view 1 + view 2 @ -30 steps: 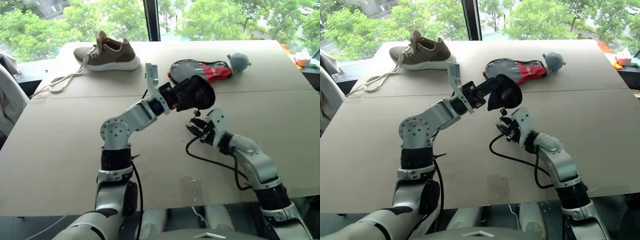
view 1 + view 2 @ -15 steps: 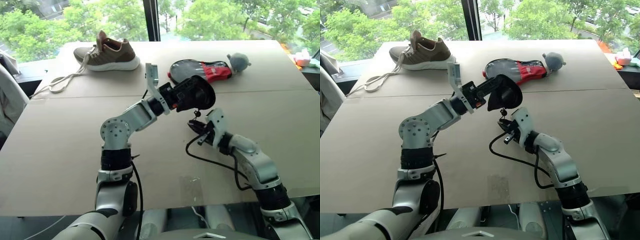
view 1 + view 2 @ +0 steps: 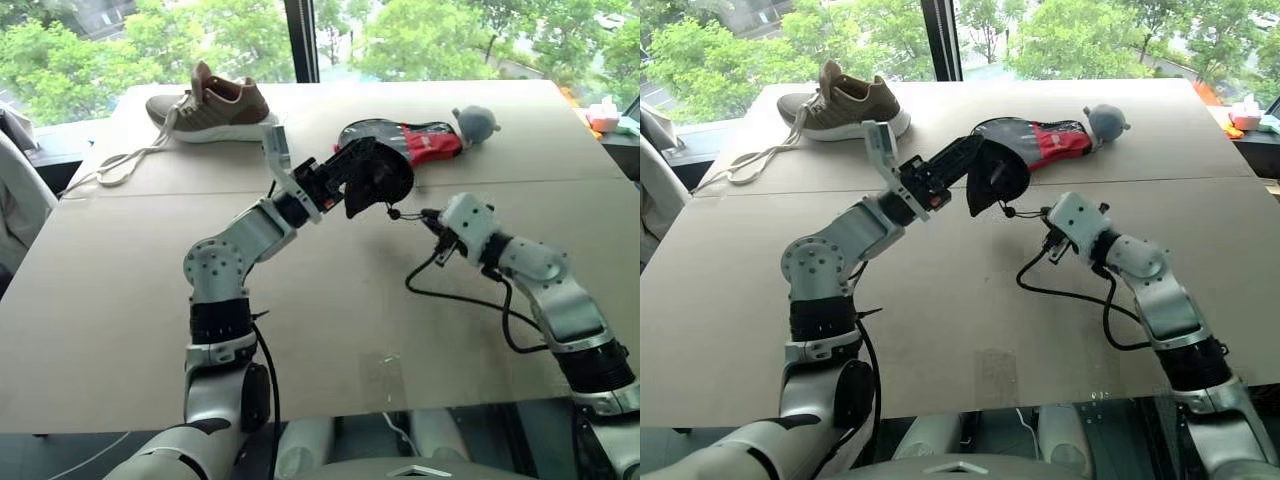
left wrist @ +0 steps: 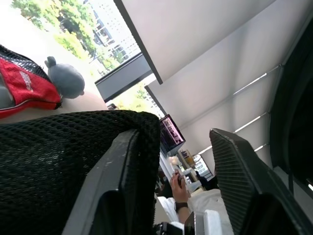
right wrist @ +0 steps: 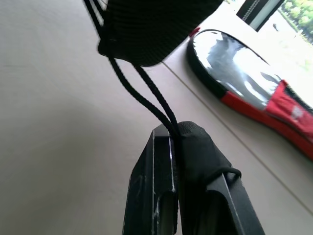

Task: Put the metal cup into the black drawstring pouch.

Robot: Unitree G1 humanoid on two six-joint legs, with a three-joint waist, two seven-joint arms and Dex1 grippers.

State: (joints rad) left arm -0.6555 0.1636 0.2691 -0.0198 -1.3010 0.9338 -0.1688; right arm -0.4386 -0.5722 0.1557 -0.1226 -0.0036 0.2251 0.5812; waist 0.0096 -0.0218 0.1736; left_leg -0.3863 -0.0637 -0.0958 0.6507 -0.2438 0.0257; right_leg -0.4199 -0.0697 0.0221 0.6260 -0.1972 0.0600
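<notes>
**Q:** Where is the pouch, and why is it up in the air?

**A:** The pouch (image 3: 378, 180) hangs above the worktop (image 3: 120, 300), toward 12 o'clock from its middle. My left gripper (image 4: 176, 137) stands partly open with the mesh draped over 1 finger (image 4: 122, 166). I think spread jaws hold the fabric without pinching the mouth flat.

**Q:** And your right gripper?

**A:** My right gripper (image 5: 173, 132) sits at 4 o'clock from the pouch, closed tight on the cord (image 5: 152, 89). The 2 strands run taut from it up to the pouch. Pulling them away from the left gripper should cinch the mouth.

**Q:** Where is the cup?

**A:** The fabric hides it. The pouch bulges round, so I judge it sits inside.

**Q:** Any risk?

**A:** The paddle cover (image 3: 425, 140) lies near, at 1 o'clock from the pouch. With open jaws, a hard tug might slip the pouch off.
</notes>
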